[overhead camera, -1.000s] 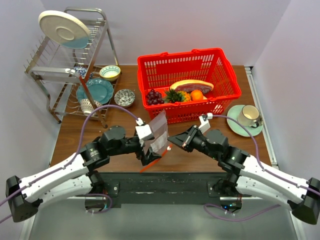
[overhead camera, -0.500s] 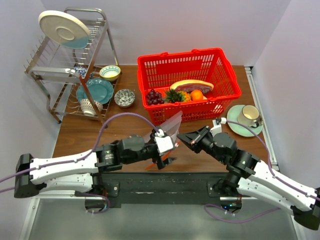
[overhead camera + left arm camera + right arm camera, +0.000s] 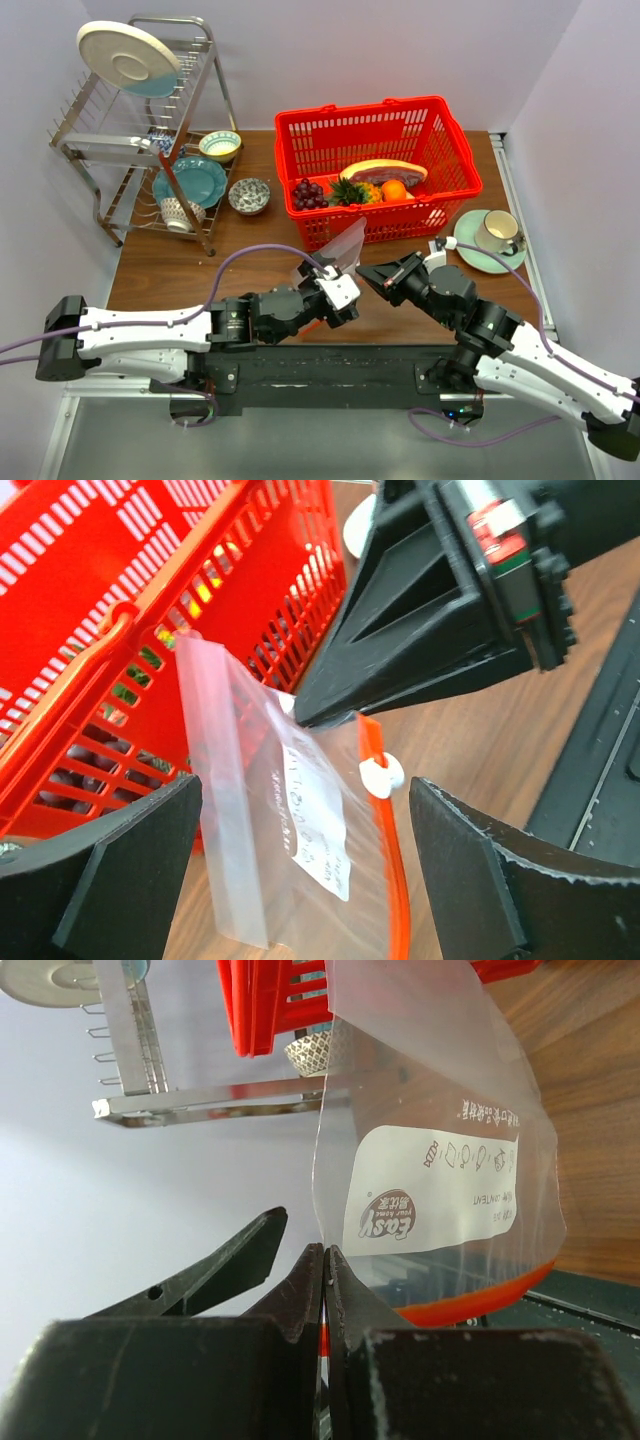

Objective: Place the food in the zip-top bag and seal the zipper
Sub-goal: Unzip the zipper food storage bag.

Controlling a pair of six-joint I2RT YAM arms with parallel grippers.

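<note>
The clear zip-top bag [image 3: 343, 249] hangs in the air in front of the red basket. My right gripper [image 3: 362, 272] is shut on its edge; in the right wrist view the jaws [image 3: 326, 1252] pinch the plastic beside the white label. The red-orange zipper [image 3: 388, 870] with its white slider [image 3: 381, 773] runs down the bag's side. My left gripper [image 3: 305, 810] is wide open with the bag [image 3: 260, 820] between its fingers, not clamped. The pineapple [image 3: 350, 190] and the grape bunch [image 3: 307, 192] lie in the basket.
The red mesh basket [image 3: 375, 125] also holds a pink-red slice [image 3: 382, 170] and an orange fruit [image 3: 394, 188]. A dish rack [image 3: 140, 140] with plates and bowls stands at the back left. A cup on a green saucer [image 3: 492, 238] sits at the right.
My left arm has reached further right, bringing the bag to the right gripper. The left gripper now stands open around the bag. The right gripper has drawn back slightly right.
</note>
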